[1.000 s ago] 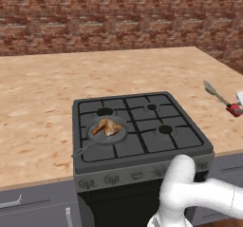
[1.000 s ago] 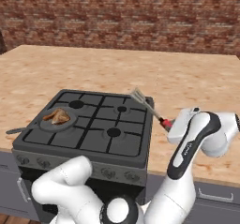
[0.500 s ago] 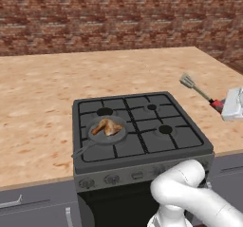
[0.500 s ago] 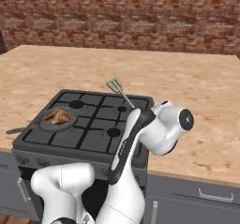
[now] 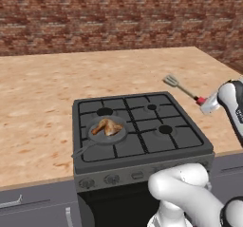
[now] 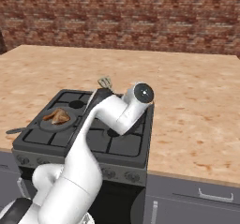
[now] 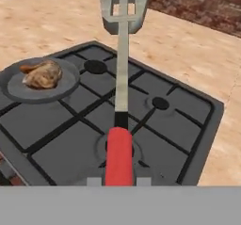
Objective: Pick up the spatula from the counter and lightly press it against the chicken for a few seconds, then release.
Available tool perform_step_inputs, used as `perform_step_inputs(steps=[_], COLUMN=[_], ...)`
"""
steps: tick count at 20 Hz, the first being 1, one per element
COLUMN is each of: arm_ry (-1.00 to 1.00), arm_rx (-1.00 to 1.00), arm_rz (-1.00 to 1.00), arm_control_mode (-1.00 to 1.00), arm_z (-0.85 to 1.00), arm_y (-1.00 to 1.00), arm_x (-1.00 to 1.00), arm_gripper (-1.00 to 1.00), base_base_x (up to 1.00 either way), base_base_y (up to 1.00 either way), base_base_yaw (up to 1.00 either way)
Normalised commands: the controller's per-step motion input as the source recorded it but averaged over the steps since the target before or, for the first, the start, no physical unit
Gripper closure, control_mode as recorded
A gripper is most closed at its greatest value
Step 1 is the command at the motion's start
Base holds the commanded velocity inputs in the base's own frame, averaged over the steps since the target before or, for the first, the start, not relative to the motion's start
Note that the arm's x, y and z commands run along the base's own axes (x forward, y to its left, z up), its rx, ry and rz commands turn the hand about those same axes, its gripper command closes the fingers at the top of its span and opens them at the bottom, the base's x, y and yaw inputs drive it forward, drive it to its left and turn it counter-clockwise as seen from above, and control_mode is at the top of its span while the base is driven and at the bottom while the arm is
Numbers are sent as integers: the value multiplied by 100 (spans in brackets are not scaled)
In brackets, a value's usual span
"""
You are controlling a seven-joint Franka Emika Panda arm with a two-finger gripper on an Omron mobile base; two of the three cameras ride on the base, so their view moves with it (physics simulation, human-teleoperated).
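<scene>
Carrying is the step now, as I judge it: the pick-up looks done and you are on the way to the chicken (image 5: 107, 126).

What changed in the last sec:
- The spatula (image 5: 184, 89) was far at the right side, over the counter (image 5: 38, 88). Now it is lifted and has come left, to the right edge of the stove (image 5: 142, 143).
- In the right base view the arm has swung from the right side across to above the burners.
- The base did not drive; the stove and the brick wall sit at the same place in both base views, so it is a real move of the arm.

Gripper (image 7: 119, 178): the fingers are clenched on the red handle of the spatula, near its end. The metal blade points ahead, away from the hand, approx. level.

Where the things are: the chicken lies in the pan (image 5: 95, 139) on the front-left burner, untouched. In the hand view it is down and to the left of the blade, well apart.

What it means for you: the press is not yet begun. You need more travel to the left and then a gentle descent, blade flat on the meat. Go slow, pls; a long tool held by its end can slip or push the pan.
</scene>
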Motion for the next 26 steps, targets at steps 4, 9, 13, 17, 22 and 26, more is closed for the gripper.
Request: perform_step_inputs(steps=[4,9,13,17,22,26], arm_ry=[41,43,14,1,0,0], arm_rx=[-1,-1,0,0,0,0], arm_rz=[8,1,0,-1,-1,0], arm_control_mode=[-100,-100,-100,-100,-100,-100], arm_z=[8,4,1,0,0,0], arm_y=[15,24,33,39,41,44], arm_x=[0,2,-5,-24,-25,-26], arm_gripper=[100,100,100,100,100,100], base_base_x=[0,0,0,0,0,0], base_base_y=[0,0,0,0,0,0], base_base_yaw=[0,0,0,0,0,0])
